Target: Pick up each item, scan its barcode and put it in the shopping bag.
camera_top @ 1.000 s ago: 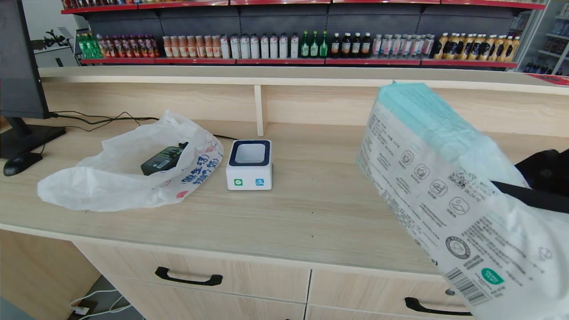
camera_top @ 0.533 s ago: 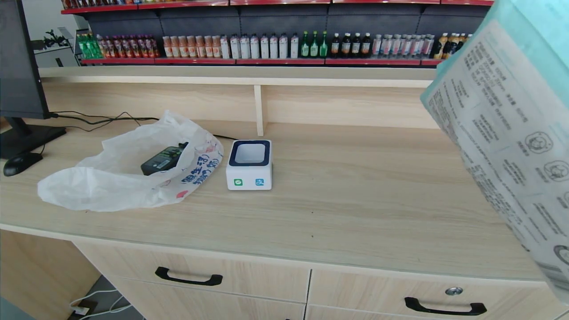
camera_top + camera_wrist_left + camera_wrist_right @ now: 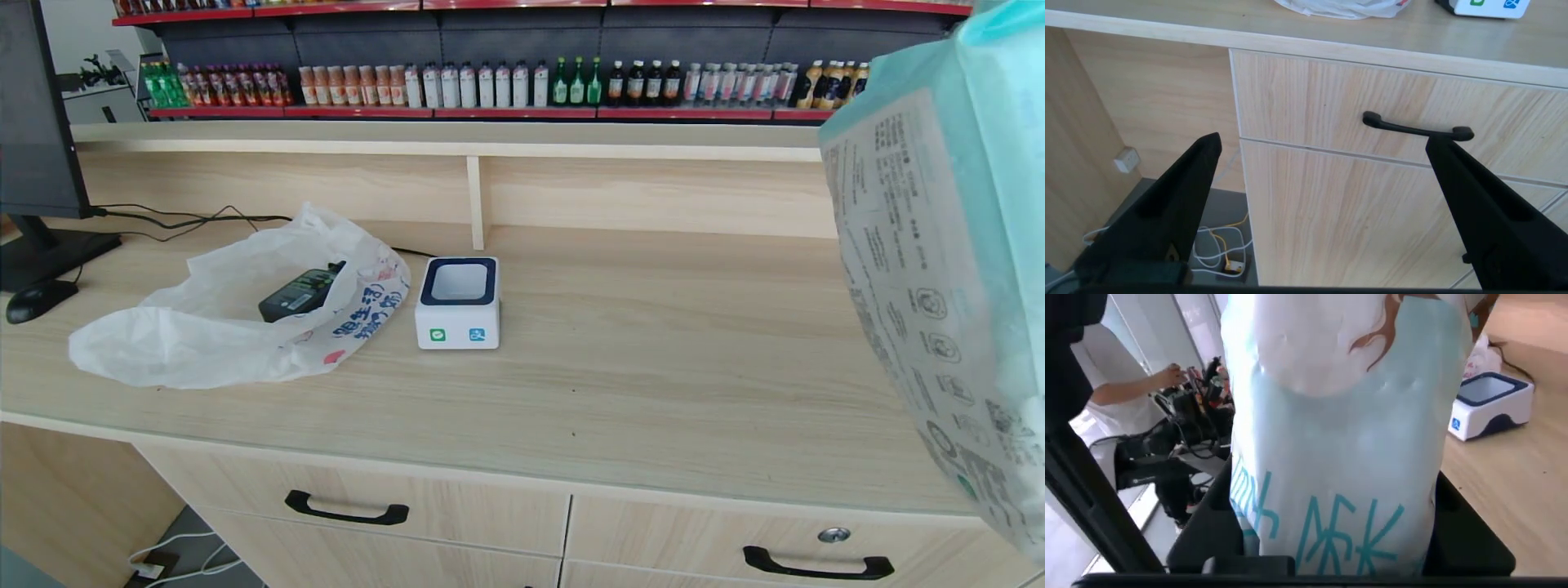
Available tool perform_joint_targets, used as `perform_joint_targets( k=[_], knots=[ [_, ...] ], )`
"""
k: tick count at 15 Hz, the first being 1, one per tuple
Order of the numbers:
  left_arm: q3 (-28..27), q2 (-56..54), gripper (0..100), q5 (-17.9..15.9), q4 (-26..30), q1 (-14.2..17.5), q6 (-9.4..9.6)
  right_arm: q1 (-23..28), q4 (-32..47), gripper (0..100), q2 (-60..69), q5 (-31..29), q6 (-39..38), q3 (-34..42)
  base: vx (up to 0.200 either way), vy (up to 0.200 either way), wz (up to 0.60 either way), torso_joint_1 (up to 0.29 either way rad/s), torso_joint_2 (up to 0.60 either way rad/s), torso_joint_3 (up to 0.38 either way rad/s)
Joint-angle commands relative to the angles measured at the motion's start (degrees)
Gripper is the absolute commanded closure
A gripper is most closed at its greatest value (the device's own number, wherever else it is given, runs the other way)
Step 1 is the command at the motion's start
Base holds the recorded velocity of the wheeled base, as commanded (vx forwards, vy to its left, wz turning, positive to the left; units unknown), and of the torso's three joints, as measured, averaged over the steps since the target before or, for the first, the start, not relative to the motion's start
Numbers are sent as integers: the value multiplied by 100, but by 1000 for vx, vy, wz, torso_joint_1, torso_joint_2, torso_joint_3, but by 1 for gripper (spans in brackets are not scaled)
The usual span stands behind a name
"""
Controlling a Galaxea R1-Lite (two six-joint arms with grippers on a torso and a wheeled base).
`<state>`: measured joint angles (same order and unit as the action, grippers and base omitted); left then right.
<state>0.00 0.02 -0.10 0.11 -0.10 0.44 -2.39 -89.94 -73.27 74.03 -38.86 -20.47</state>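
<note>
Scan step in hand, by the look of it: lifted, not yet presented. Holding a big soft pack (image 3: 939,286), white and pale green, high at the right end of the counter (image 3: 653,384), well clear of the wood, printed side turned left. Clamped on it from both sides with the right gripper (image 3: 1339,539), dark fingers (image 3: 1466,539) pressed into the wrapper. Hanging the left gripper (image 3: 1323,204) low on the near side, in front of the drawers and under the counter's edge, spread wide with nothing between.

Well apart from the pack, at mid-counter: a small white scanner (image 3: 458,304), dark-rimmed window facing up. Just left of it, a slumped white shopping bag (image 3: 204,343) lying flat; touching the scanner or not, cannot tell. Already inside the bag, a dark flat item (image 3: 300,294).

No making out the barcode on the pack from here. Next, probably: carry the pack left and down until it sits over the scanner's window, turning the wrist so the barcode faces that window. Worth keeping the bulky pack from knocking the light scanner aside. After that, on to the bag. With the mouth lying limp and the pack so large, likely to need the idle left gripper raised to hold the opening up.
</note>
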Motion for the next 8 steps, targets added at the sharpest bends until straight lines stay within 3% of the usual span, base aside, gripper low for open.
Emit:
perform_joint_targets(
  k=[1, 5, 8],
  knots=[
    [0, -2, 0, 1, -2, 1, 0, -7, -6, 100, -311, 41, 494, 148, 0, 0, 0, 0, 0, 0],
    [0, -2, 0, 1, -2, 1, 0, 19, -6, 100, -803, -117, 2041, 175, 0, 0, 0, 0, 0, 0],
    [0, -2, 0, 1, -2, 1, 0, 2, -6, 100, -1357, -1084, 2937, -45, 0, 0, 0, 0, 0, 0]
  ],
)
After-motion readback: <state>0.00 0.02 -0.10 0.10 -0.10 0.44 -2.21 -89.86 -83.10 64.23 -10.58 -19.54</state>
